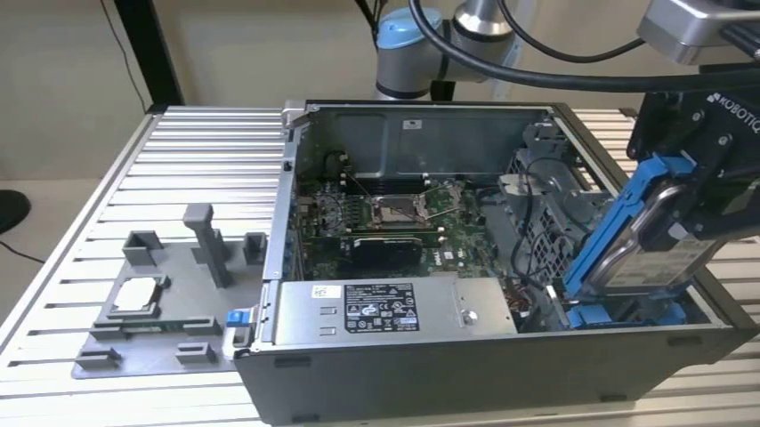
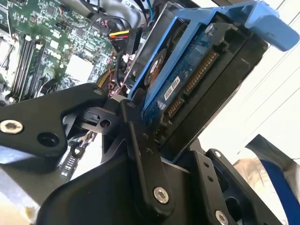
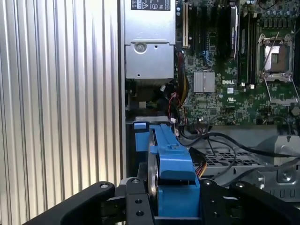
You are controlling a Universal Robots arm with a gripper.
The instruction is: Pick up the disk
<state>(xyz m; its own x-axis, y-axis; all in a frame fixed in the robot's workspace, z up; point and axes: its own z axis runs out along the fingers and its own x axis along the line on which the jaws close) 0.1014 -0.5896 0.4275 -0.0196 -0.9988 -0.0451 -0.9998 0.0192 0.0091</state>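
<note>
Currently the gripper (image 1: pixel 683 218) has its fingers (image 2: pixel 140 136) clamped on the disk (image 1: pixel 642 240), one finger on each broad face, blue carrier frame included. In the exterior view the disk stands tilted on edge at the view's right end of the open computer case (image 1: pixel 475 365), its lower end close to the blue drive bay (image 1: pixel 618 313) beneath; whether it touches the bay cannot be told.

In the second wrist view the disk (image 2: pixel 187 79) shows its circuit-board side and connector edge, with the fingers closed just below them. In the first wrist view the carrier's blue edge (image 3: pixel 171 178) sits squarely between the two fingers (image 3: pixel 136 201).

Handling judgement: the drive is rigid and fairly dense for its size, so it should not flex, but its weight hangs off the grip point while tilted. Bare metal faces are likely slippery; the plastic carrier gives better purchase, though the rails may bend slightly. Fragile to knocks; the exposed board and connector are poor places to press.

Nearby: motherboard (image 1: pixel 380 213), grey power supply (image 1: pixel 392 307), and loose cables (image 3: pixel 220 140) close beside the bay. The case rests on the ribbed metal desk (image 1: pixel 190 160).
</note>
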